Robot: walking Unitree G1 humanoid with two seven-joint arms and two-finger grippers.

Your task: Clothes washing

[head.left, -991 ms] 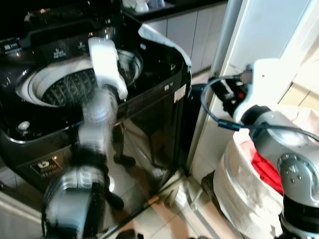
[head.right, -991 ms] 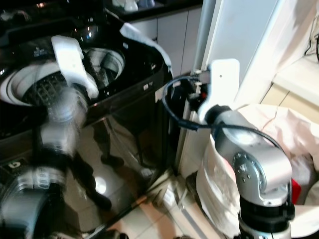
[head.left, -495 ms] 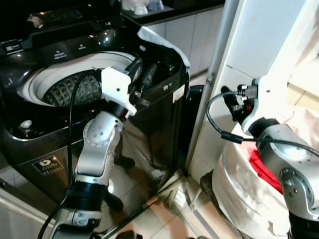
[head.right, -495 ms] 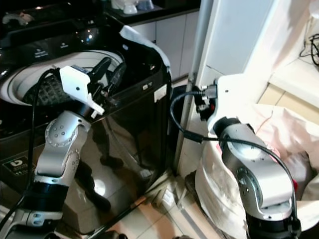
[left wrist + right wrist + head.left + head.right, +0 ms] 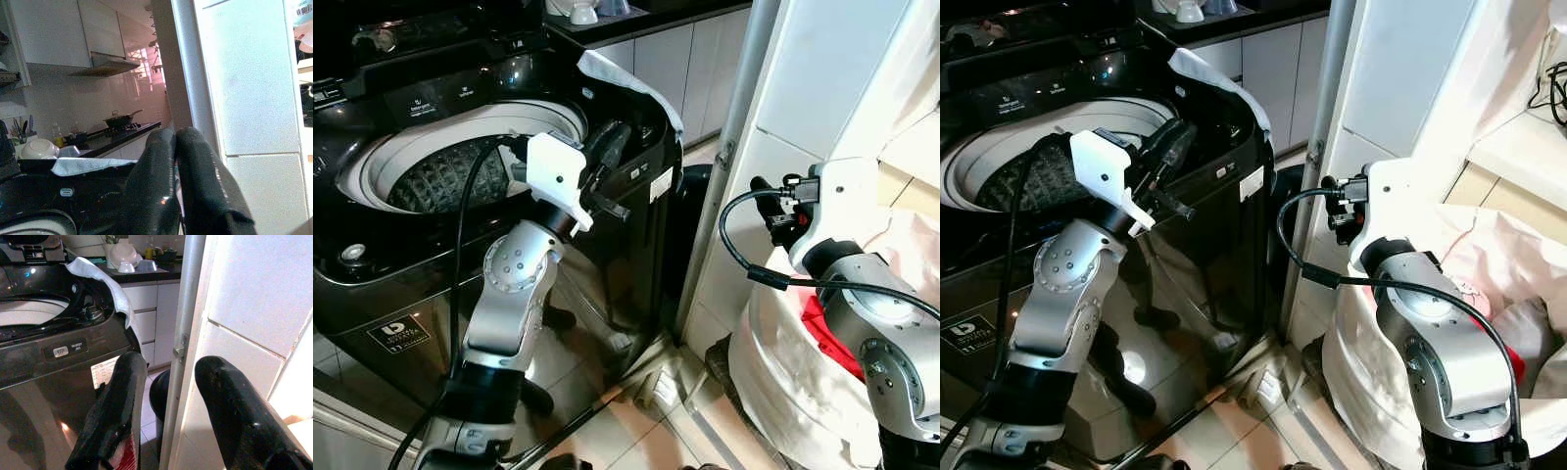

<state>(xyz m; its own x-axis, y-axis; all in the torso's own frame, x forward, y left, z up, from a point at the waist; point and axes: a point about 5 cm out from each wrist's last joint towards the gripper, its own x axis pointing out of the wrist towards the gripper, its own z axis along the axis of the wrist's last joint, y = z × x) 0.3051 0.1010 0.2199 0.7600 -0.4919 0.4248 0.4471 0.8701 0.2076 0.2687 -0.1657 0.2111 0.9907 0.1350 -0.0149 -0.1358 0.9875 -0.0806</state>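
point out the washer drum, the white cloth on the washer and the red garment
drum (image 5: pixel 435 176), left eye view, perforated inner wall
white cloth (image 5: pixel 1205 76), right eye view, middle of the fold
red garment (image 5: pixel 824 333), left eye view, middle of its visible patch

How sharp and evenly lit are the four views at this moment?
Both eye views are sharp; the washer front mirrors the left arm, with a glare spot. Left wrist view is hazy and pink-tinted, left gripper close and soft. Right wrist view is dim, right gripper blurred.
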